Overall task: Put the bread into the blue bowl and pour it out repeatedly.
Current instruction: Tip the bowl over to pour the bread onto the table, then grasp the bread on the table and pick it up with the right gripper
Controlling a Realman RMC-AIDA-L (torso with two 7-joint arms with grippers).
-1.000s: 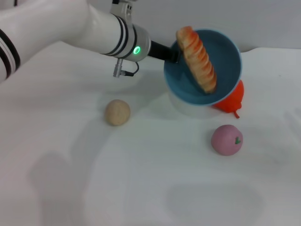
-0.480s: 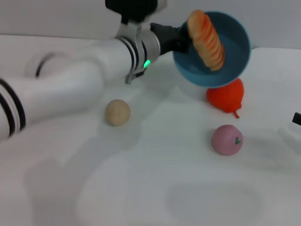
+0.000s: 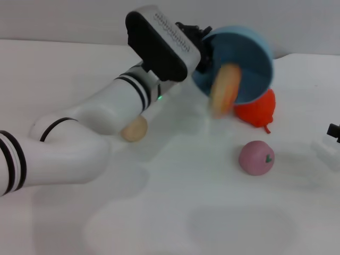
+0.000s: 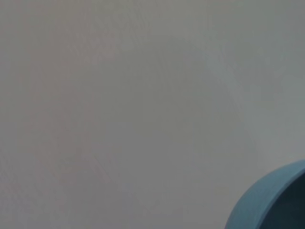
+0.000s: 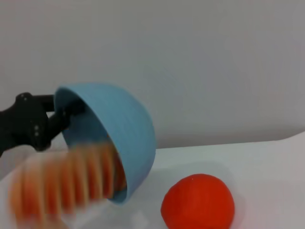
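The pour is under way. The round, deep light-blue plastic bowl (image 3: 241, 64) is held up off the white counter (image 3: 170, 212) and tipped on its side, its opening facing down and forward. The elongated orange-brown toy loaf with cream stripes (image 3: 224, 89) is sliding over the rim at about 7 o'clock, a blur half out of the bowl and not yet landed. Judging from this, one cycle is nearly done; the bread must then be picked up and put back for the next round.

The left claw (image 3: 203, 45) is clamped on the bowl's rim at about 9 o'clock, its wrist rolled over and the white arm reaching across from the left. The right claw is barely visible — only a dark fingertip shows at 3 o'clock.
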